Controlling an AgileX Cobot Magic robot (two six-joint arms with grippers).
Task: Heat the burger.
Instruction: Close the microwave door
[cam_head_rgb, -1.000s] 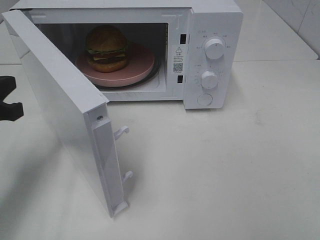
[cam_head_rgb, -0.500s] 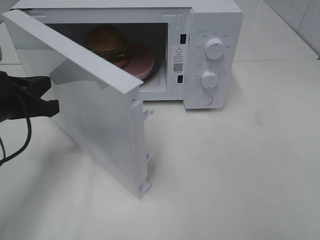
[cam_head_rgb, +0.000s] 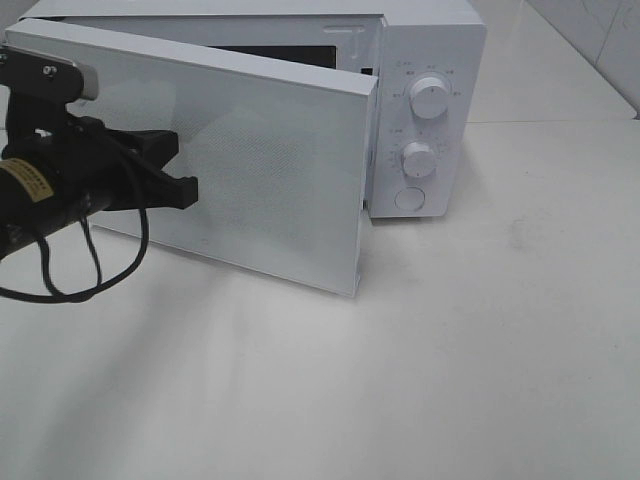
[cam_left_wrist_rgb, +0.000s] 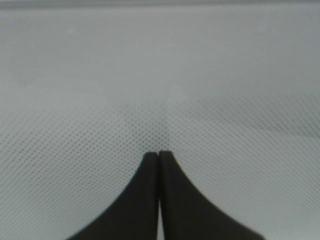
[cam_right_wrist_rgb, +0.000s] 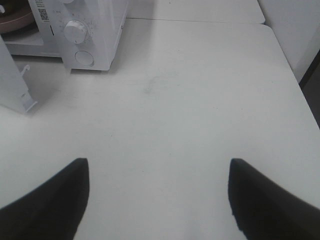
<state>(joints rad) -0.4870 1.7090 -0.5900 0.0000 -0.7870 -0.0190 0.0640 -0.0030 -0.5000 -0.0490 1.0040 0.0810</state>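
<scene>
The microwave door (cam_head_rgb: 260, 170) swings from wide open to nearly shut, the left gripper (cam_head_rgb: 186, 192) – earlier at the view's edge – now against its face, hiding the burger.

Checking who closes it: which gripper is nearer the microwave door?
Left. The left gripper, shut, is at the door, on its outer face; the right gripper hangs open over the table, well away.

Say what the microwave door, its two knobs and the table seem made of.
Microwave door: white, likely glass or plastic over a perforated screen; fine dot grid shows. Knobs: probably moulded white plastic, smooth, slightly glossy. Table: smooth pale hard top, soft sheen; laminate or stone, unclear.
</scene>
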